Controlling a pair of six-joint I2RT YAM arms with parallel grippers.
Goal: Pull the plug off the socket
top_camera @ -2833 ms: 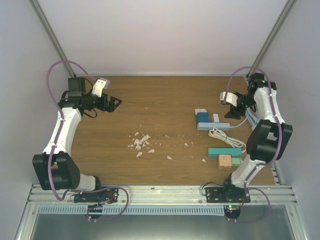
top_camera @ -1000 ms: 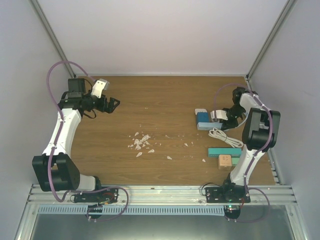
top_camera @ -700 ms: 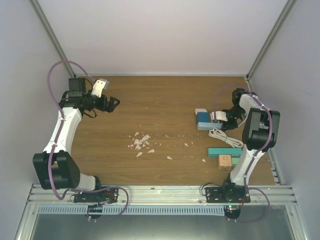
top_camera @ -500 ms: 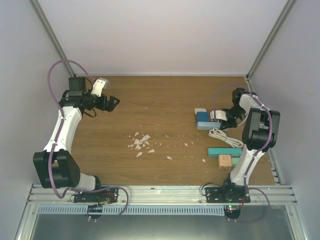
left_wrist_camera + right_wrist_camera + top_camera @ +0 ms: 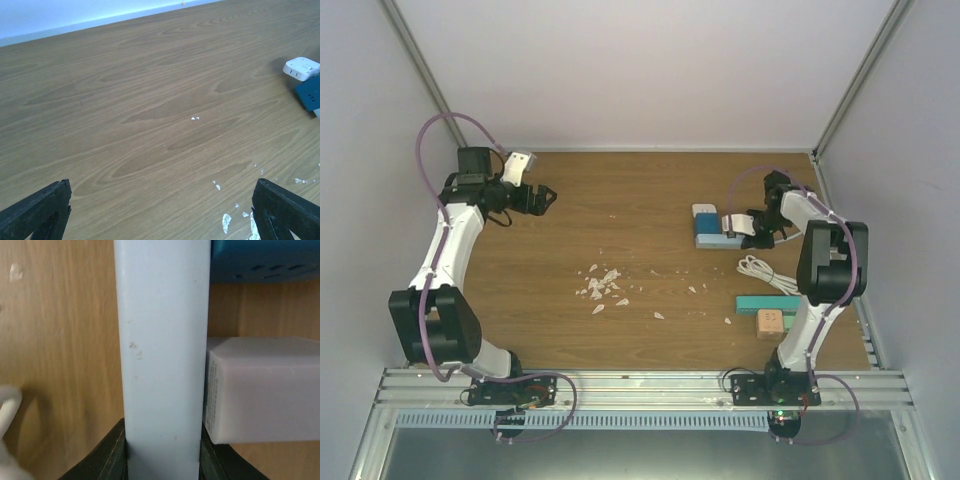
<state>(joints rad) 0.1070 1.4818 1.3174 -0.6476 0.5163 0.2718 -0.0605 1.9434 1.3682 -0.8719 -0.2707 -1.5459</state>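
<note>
Since ~1 s back, R gripper (image 5: 750, 232) has swung left, dragging socket strip (image 5: 162, 340) + blue block (image 5: 707, 228) w/ white cap (image 5: 703, 211) toward tabletop (image 5: 640, 190) centre. L gripper (image 5: 546, 196) shifted slightly toward far-left corner. R gripper is clamped tight on the pale strip, a finger on each side. Plug (image 5: 260, 390), a white block, touches strip's side just beside the fingers, not yet off. Strip lies in tabletop's right half, nearer right edge. L gripper hangs wide open, holding nothing.
</note>
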